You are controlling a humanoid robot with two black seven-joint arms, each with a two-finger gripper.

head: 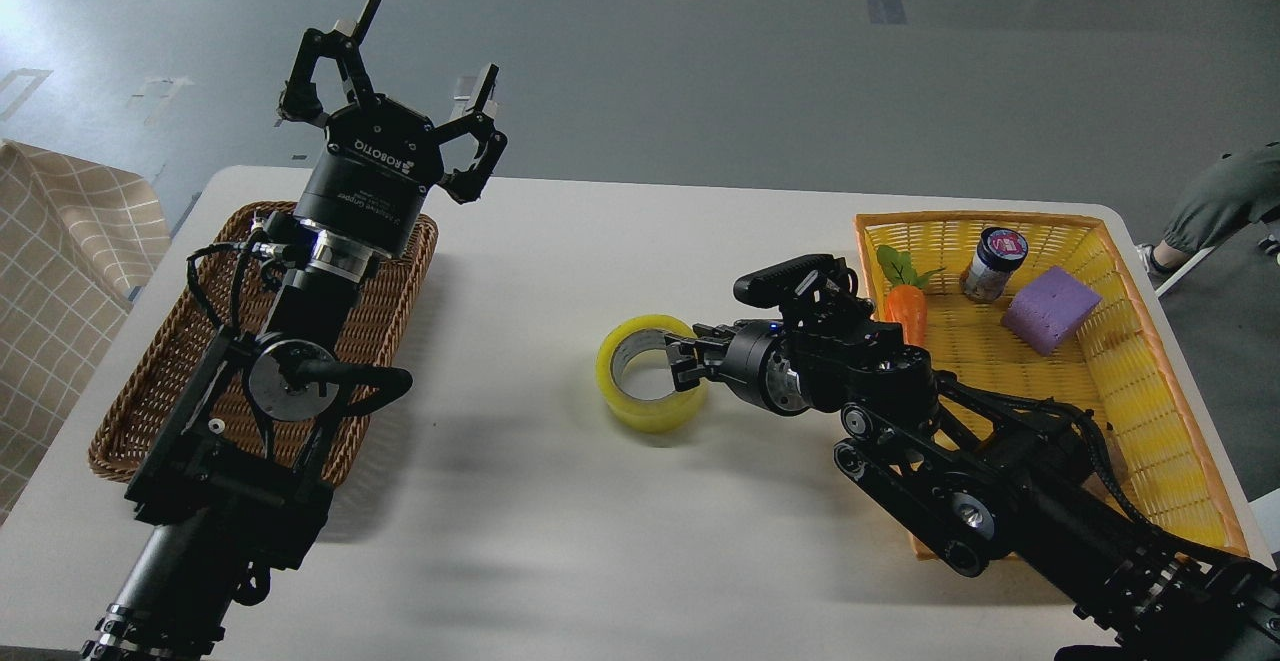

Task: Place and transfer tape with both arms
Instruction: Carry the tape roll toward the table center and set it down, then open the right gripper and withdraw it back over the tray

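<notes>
The tape [640,409], a yellow roll with a pale core, sits at the middle of the white table [560,541], its hole facing up and slightly left. My right gripper [684,362] comes in from the right and is partly open at the roll's right wall, one finger inside the hole and one outside. The roll appears to touch the table. My left gripper [427,44] is open and empty, raised high with its fingers pointing up over the far end of the brown wicker basket [150,381], well left of the tape.
A yellow basket [1150,411] at the right holds a toy carrot [908,309], a small jar [995,263] and a purple sponge [1050,309]. A checked cloth [50,281] lies off the table's left. A person's leg [1225,199] shows at far right.
</notes>
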